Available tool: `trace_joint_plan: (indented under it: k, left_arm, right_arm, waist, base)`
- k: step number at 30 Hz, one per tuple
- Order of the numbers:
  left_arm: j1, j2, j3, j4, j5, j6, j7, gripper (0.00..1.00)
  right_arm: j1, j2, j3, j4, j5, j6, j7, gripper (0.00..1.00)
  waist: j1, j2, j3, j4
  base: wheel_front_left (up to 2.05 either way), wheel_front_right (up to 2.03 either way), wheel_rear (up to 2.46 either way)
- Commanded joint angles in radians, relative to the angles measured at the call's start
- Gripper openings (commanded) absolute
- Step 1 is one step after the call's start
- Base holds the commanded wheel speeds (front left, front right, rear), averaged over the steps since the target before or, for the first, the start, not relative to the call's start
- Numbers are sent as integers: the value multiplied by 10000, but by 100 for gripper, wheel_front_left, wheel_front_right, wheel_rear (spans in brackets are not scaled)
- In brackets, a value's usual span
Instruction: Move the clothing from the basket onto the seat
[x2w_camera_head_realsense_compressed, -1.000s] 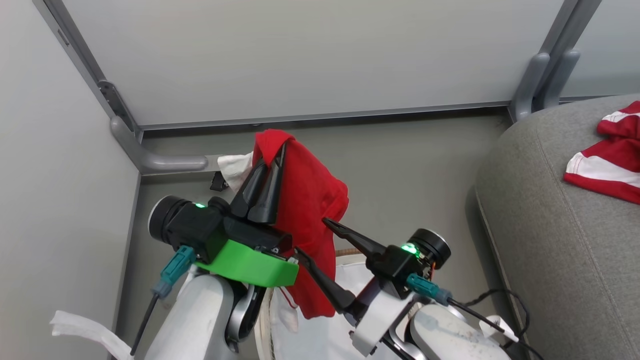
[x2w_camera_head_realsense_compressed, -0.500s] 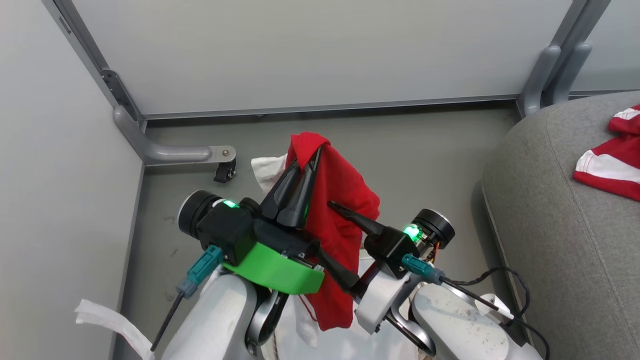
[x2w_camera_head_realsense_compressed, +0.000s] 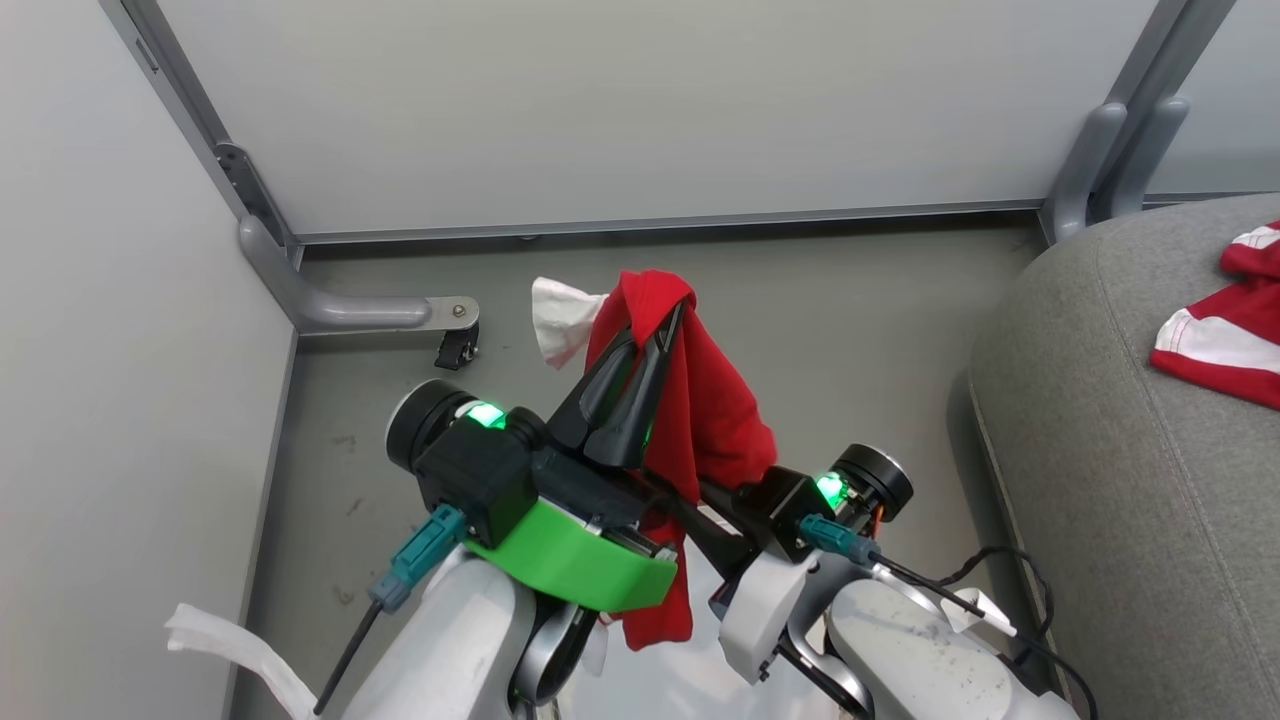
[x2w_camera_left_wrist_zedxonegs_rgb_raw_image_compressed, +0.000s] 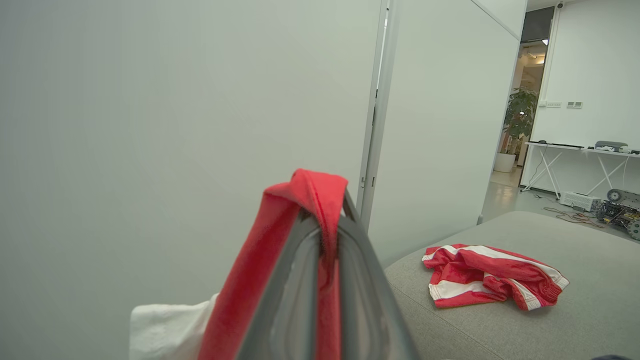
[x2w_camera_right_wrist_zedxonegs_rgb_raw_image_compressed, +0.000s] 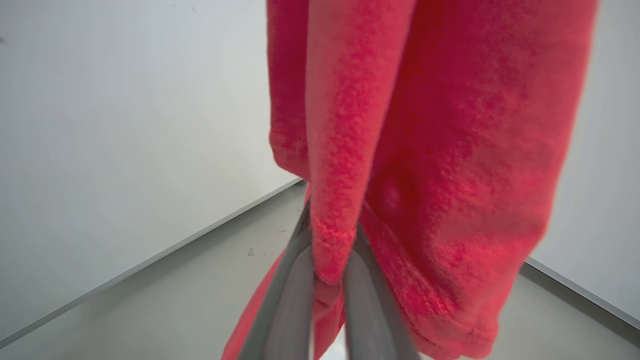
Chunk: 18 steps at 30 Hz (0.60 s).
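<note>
I'm keeping the left claw (x2w_camera_head_realsense_compressed: 672, 318) clamped on the top fold of the plain red garment (x2w_camera_head_realsense_compressed: 715, 400), and the fabric is hanging below the claw tips, clear of the floor (x2w_camera_head_realsense_compressed: 880, 320). The right claw (x2w_camera_right_wrist_zedxonegs_rgb_raw_image_compressed: 332, 235) is pinching a lower hem fold of the same garment, fingers closed around it. In the head view those fingers are mostly hiding behind the fabric and my left wrist.

A white cloth (x2w_camera_head_realsense_compressed: 560, 312) is sticking out just left of the left claw, touching the red. I cannot tell whether it is caught in the grip.

The striped garment (x2w_camera_head_realsense_compressed: 1215, 335) is lying on the seat (x2w_camera_head_realsense_compressed: 1090, 460), well right of both claws, and the frame edge is cutting it off. The seat's rounded edge is running near the right claw's wrist, with bare floor opening between them.

A wall panel (x2w_camera_head_realsense_compressed: 640, 110) is standing beyond the claw tips. A second is closing off the left side.

A white patch (x2w_camera_head_realsense_compressed: 665, 692) is showing below both claws, between my forearms, too cropped to identify.
</note>
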Motion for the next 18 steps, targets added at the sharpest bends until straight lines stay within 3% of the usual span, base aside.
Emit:
trace_joint_plan:
  k: [1, 6, 8, 15, 18]
  left_arm:
    - [38, -2, 37, -88, -35, -30, -7, 0]
    - [84, -4, 188, -75, 37, -30, -7, 0]
    - [103, -5, 269, -71, 23, -30, -7, 100]
    - [187, -2, 580, 285, 275, -30, -5, 100]
    - [319, 44, 809, 481, 490, -30, -1, 100]
  right_arm:
    - [36, -46, -52, 107, 69, -11, 0, 0]
    - [188, -46, -210, 73, 52, -12, 0, 0]
    - [202, -46, -305, 11, 32, -11, -1, 0]
    - [334, -48, -903, -504, -80, -11, -1, 0]
    - [639, -42, -1350, -929, -184, -11, -1, 0]
  waist:
    - [0, 0, -7, -17]
    - [0, 0, 3, -90]
    - [0, 0, 42, -126]
    - [0, 0, 255, -494]
    - [0, 0, 353, -1145]
  base:
    - [0, 0, 0]
    - [0, 0, 0]
    - [0, 0, 0]
    - [0, 0, 0]
    - [0, 0, 0]
